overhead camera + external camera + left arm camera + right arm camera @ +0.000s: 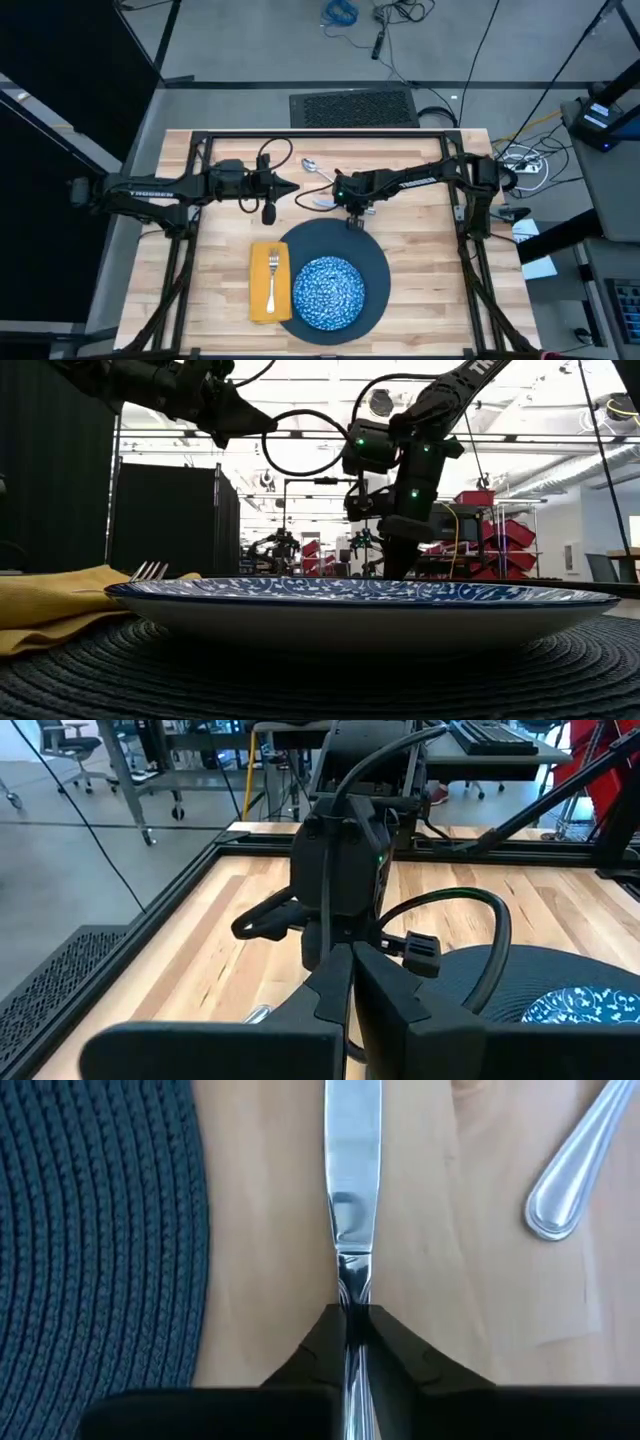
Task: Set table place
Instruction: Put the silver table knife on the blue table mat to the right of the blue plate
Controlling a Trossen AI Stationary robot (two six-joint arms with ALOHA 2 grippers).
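Note:
A silver knife (pixel 352 1180) lies over the wood just beyond the far edge of a round dark blue woven mat (pixel 372 258), and my right gripper (pixel 351 207) is shut on it. A blue-and-white speckled dish (pixel 327 292) sits on the mat. To the dish's left a fork (pixel 273 275) lies on a mustard-yellow napkin (pixel 258 298). A spoon (pixel 316 169) lies on the table farther back. My left gripper (pixel 292 187) hangs shut in the air left of the right gripper, holding nothing. My right gripper pinches the knife at its narrow neck (pixel 352 1285), where blade meets handle, between its two fingertips (pixel 392 1335). The fingers come from above, pointing down. The blade runs out ahead of them over the wood. Whether the knife rests on the table I cannot tell.
The spoon's handle end (pixel 560 1190) lies close beside the knife's blade. A black metal frame (pixel 320 134) runs along the table's far edge and down both sides. Bare wood (pixel 430 250) shows right of the mat.

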